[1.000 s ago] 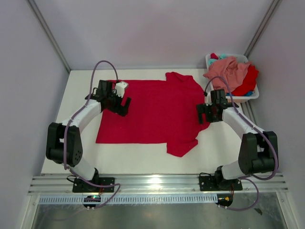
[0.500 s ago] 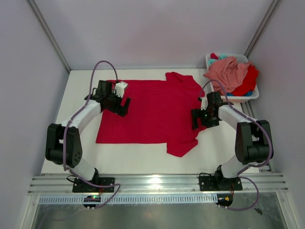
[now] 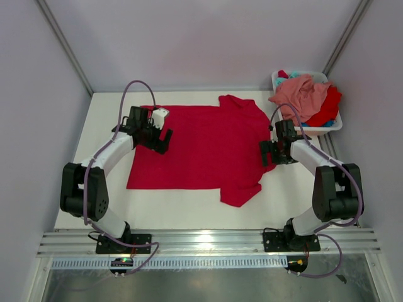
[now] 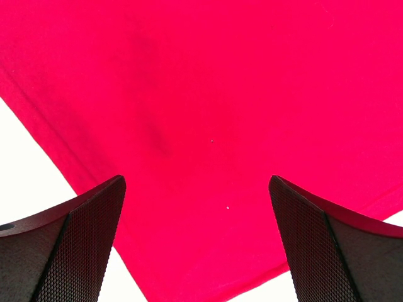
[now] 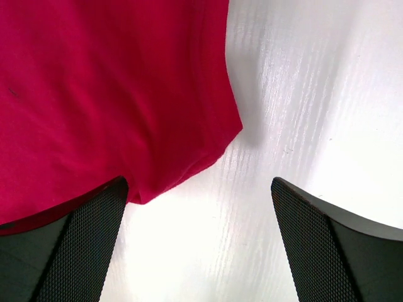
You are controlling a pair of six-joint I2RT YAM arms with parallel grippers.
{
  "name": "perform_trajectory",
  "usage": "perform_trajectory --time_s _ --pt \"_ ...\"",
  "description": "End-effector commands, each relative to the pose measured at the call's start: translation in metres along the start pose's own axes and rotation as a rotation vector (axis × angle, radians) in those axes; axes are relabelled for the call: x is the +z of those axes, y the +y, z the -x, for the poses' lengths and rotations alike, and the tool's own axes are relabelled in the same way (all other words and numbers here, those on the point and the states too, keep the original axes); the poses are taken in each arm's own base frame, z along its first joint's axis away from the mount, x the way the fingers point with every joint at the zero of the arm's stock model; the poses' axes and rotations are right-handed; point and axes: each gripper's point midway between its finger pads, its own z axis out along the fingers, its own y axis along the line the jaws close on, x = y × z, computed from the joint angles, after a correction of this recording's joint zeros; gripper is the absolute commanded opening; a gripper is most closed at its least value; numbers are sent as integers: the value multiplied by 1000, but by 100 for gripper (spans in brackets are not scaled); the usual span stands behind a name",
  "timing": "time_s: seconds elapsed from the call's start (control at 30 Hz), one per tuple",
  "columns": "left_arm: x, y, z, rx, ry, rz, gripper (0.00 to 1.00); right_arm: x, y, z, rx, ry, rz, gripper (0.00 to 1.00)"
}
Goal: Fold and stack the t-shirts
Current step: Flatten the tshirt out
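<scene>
Nearby, a white basket (image 3: 325, 131) holds heaped salmon and red t-shirts (image 3: 302, 91).

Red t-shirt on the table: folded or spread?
Spread: the red t-shirt lies flat across the table, both sleeves out, no fold visible.

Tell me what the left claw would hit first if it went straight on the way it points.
Most likely the red t-shirt: the open left gripper points straight at its cloth, with nothing between, though depth is unclear.

Matt red cloth t-shirt (image 3: 201, 148), glossy table (image 5: 302, 113)
</scene>
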Motion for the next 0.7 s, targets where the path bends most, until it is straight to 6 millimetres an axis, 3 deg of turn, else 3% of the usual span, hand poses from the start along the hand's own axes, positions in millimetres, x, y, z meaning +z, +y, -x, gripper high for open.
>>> perform_trajectory --time_s 0.0,0.37,0.67 --pt "0 -1 15 22 -48 -7 97 -2 -3 7 17 -32 -15 99" --pt "-7 2 18 36 -53 9 97 0 45 1 -2 34 262 99" --pt "-4 -1 19 23 -53 -9 97 5 53 -3 -7 67 307 96"
